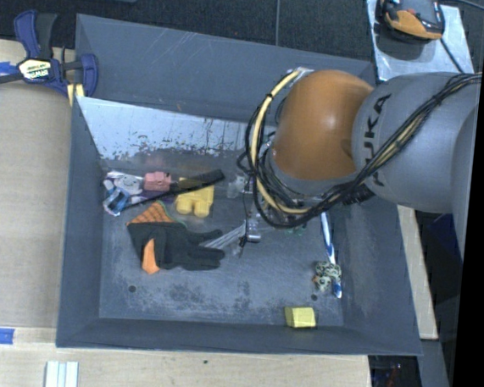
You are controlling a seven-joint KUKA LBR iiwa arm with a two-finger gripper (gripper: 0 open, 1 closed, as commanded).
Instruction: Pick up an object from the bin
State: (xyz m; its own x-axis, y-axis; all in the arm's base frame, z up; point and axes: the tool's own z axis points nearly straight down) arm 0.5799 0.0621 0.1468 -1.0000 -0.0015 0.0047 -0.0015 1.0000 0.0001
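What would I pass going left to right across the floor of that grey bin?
White-and-blue tangle → pink block → lumpy yellow piece → yellow cube → small speckled figure.

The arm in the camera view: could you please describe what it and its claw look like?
The arm is a thick, rounded silver-grey tube with black KUKA lettering. A glossy orange dome cover caps its wrist, ringed by looped black and yellow cables. Below it sits a small silvery metal claw.
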